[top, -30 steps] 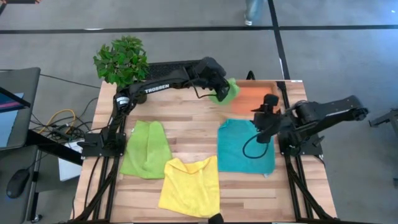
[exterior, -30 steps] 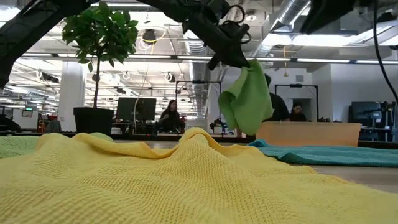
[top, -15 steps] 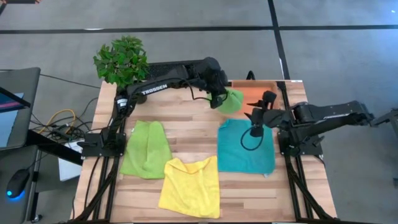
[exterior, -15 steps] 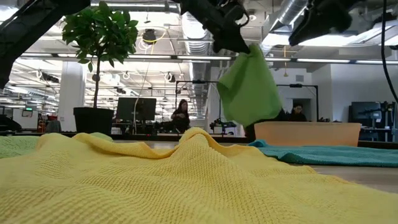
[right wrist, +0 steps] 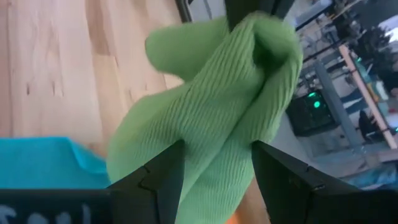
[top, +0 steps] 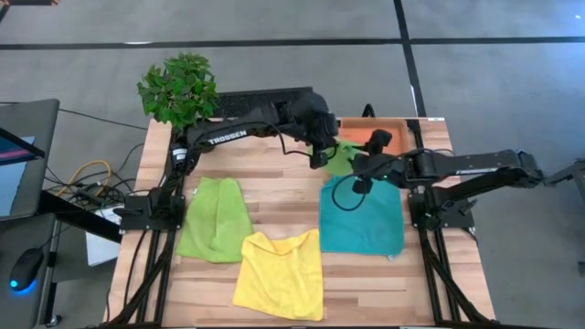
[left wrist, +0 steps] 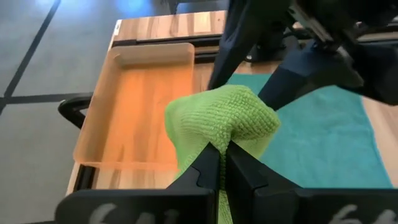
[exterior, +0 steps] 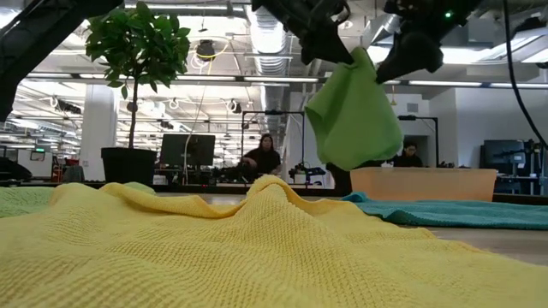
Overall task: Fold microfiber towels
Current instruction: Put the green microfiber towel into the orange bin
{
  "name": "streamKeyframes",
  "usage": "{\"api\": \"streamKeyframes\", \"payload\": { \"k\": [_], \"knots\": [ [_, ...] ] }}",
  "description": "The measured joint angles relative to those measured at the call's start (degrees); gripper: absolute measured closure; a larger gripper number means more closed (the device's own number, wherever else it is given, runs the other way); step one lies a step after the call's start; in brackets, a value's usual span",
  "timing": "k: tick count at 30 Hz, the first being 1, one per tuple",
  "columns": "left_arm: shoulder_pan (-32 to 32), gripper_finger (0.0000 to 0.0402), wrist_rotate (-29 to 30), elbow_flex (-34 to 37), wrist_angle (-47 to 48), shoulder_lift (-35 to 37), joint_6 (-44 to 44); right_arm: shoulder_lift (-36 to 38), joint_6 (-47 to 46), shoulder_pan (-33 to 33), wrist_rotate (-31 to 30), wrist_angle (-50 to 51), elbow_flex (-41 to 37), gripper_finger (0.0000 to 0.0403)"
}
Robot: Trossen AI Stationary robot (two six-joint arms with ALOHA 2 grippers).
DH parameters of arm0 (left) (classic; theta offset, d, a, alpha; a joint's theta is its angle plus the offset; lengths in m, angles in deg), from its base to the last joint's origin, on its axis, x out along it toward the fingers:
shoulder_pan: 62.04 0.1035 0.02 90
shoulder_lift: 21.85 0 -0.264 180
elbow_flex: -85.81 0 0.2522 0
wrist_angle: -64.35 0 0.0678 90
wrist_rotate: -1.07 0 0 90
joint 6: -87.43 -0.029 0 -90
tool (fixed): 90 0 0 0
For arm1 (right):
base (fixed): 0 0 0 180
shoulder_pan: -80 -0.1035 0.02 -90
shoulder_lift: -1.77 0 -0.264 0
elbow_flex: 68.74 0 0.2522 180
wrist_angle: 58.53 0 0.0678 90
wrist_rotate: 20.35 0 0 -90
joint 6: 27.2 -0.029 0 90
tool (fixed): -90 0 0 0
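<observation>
Over the last second the right claw [top: 364, 170] has swung in from above the teal towel [top: 362, 217] to meet the hanging green towel [exterior: 354, 120]; its fingers stand apart, one on either side of the dangling cloth, not yet pinching it. The left claw [top: 321, 151] has carried that towel a little away from the orange tray [top: 358, 134] and keeps it clamped by a bunched top edge, so the cloth hangs free above the bench [top: 274, 187], between the two claws. This reads as a handover or a two-point grip being set up, so the towel can be stretched open and laid flat before folding; no fold looks made on it yet

Counted: four towels. One green in the air at the left claw, a second lime towel [top: 215, 217] lying well off to the left arm's side, one yellow towel [top: 279, 272] near the front edge, one teal just below the right claw. One tray, one potted plant [top: 178, 88], two arms
</observation>
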Motion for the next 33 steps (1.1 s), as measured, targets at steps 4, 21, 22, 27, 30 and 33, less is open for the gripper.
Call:
{"api": "streamKeyframes", "payload": {
  "k": [4, 21, 22, 27, 30, 33],
  "knots": [
    [-0.4, 0.0401, 1.2, 0.0, 0.7, 0.0, -0.5, 0.0, 1.5, 0.0, 0.0, -3.2, 0.0, 0.0191],
    [-0.5, 0.0401, 1.5, 0.0, 0.7, 0.0, -0.9, -0.6, -0.3, 0.5, -0.1, -3.0, 0.0, 0.0181],
    [-0.5, 0.0401, 1.6, 0.0, 0.7, 0.0, -0.9, -0.8, -0.1, 0.6, -0.1, -2.8, 0.0, 0.0176],
    [-1.2, 0.0401, 1.5, 0.0, 0.8, 0.0, -2.2, -1.9, 1.2, 1.2, -0.2, -3.4, 0.1, 0.0153],
    [-1.7, 0.0401, 1.5, 0.0, 0.8, 0.0, -3.1, -1.8, 0.5, 1.4, 1.2, -3.3, 0.1, 0.0149],
    [-1.9, 0.0401, 1.5, 0.0, 0.8, 0.0, -3.3, -1.9, -0.2, 2.1, 7.2, -3.0, 0.1, 0.0148]
  ]
}}
